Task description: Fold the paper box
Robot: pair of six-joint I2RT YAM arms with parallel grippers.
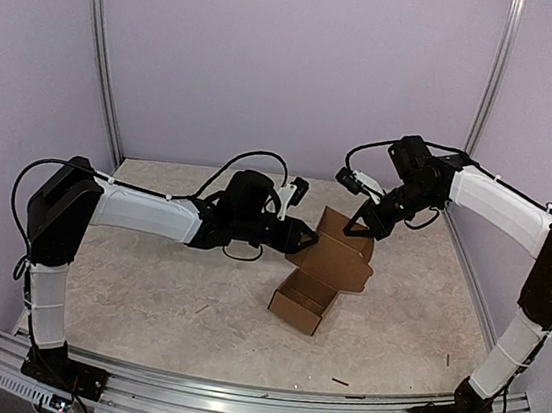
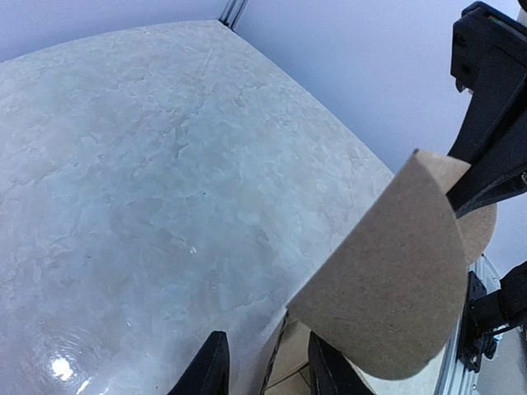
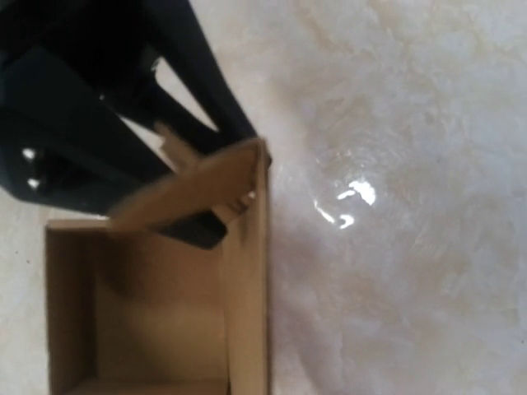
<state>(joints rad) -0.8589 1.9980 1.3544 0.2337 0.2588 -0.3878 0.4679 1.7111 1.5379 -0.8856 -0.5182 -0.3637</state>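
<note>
The left gripper (image 1: 304,238) has its fingertips (image 2: 207,370) parted. A thin cardboard edge shows in the gap but nothing is pinched, so it counts as released. It is held nearly level, well above the counter, at the left edge of the paper box's raised lid, just beneath a rounded flap (image 2: 395,280) that stands up to its right. The right gripper (image 1: 364,227) is clenched and, as far as the blurred wrist view allows, nips the upper edge of that flap, pointing down at the box's far side. The box sits on the counter (image 1: 145,291), a little right of centre, with an open tray part (image 1: 301,302) nearest and a wider lid panel (image 1: 340,257) lying behind it. The step in hand looks like turning the flap inward before the lid comes over. To do it well, the right gripper should probably hold its edge steady while the left presses the flap slowly along its score. That way the card bends at the crease instead of buckling and the tray does not skid. The left arm rises from its base at the near left, bends at the shoulder and reaches right with a nearly level forearm. The right arm climbs from the near right to a high elbow by the wall, and its forearm runs left with the wrist dipping steeply.
</note>
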